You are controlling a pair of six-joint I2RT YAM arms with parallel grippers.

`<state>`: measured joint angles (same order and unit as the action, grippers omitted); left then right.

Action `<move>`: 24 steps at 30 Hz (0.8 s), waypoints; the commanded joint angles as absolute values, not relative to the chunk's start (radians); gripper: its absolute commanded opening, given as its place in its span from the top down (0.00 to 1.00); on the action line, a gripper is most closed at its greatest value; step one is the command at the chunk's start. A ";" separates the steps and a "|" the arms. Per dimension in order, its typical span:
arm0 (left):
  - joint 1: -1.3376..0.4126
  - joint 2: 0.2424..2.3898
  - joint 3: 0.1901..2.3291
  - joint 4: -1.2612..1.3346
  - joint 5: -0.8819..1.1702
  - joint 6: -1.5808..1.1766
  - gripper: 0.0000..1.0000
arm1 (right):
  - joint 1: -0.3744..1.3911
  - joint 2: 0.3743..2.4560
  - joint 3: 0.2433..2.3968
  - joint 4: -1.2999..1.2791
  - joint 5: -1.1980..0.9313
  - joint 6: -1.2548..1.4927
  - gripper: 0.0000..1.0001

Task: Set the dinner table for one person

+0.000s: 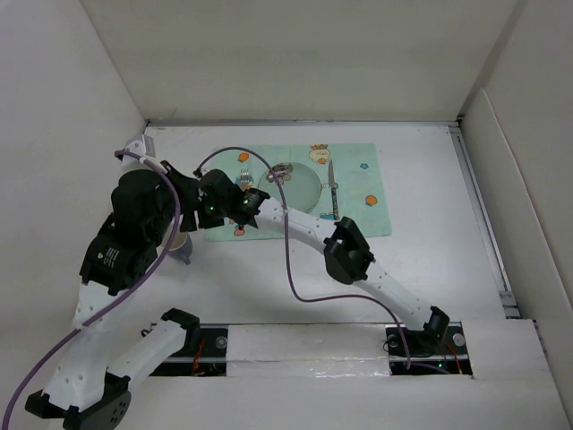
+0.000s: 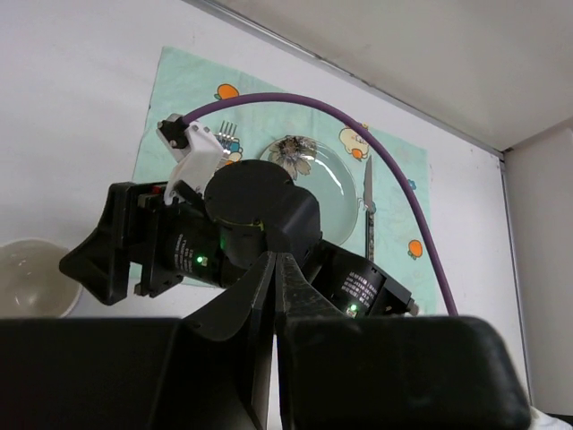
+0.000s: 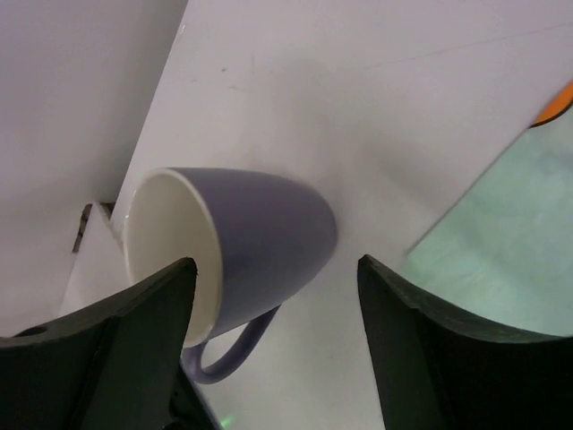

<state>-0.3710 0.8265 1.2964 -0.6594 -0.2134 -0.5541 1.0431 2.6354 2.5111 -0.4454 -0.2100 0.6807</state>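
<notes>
While the dinner table (image 1: 430,269) is lying white and bare across the whole workspace in front of both arm bases, most of its setting is already sitting on the mint-green placemat (image 1: 358,193) toward the far side: a glass plate (image 1: 300,188), a fork (image 1: 243,179) on its left and a knife (image 1: 332,188) on its right.

The step in hand seems to be the lavender mug (image 3: 260,242), which is standing on bare table just off the mat's left edge. The right gripper (image 3: 276,269) is hanging over it with its jaws spread wide on either side, not pinching it. If the mug is to be taken, the fingers should be closing across the rounded body with the handle, which is pointing back toward the wrist, left free. If it is being left there, the gripper should be rising straight up so that neither finger is catching the rim.

The left gripper (image 2: 276,264) is closed on nothing, its tips pressed together, and it is hovering just beside the right wrist. That crowding is the main hazard. The purple cable (image 2: 358,134) is arching over the plate, the fork is lying close to the right wrist, and the left wall (image 1: 54,134) is standing near the mug.
</notes>
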 commanded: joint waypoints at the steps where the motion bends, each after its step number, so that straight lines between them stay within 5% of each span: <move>1: -0.390 0.801 1.281 -0.638 -0.225 -0.534 0.98 | 1.045 2.648 2.522 -0.431 -0.183 0.699 0.35; 4: -0.402 0.798 1.282 -0.638 -0.255 -0.520 0.97 | 1.054 2.652 2.511 -0.434 -0.196 0.707 0.48; 14: -0.411 0.779 1.253 -0.614 -0.298 -0.506 0.93 | 1.054 2.646 2.468 -0.469 -0.273 0.669 0.54; 20: -0.411 0.784 1.255 -0.595 -0.311 -0.508 0.92 | 1.054 2.556 2.361 -0.407 -0.276 0.653 0.97; 24: -0.411 0.810 1.267 -0.566 -0.316 -0.500 0.86 | 1.017 2.459 2.304 -0.315 -0.363 0.702 1.00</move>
<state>-0.4065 0.7998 1.2625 -0.6300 -0.2958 -0.5190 1.0370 2.6034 2.3352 -0.3859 -0.3157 0.7105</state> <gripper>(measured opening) 0.128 0.067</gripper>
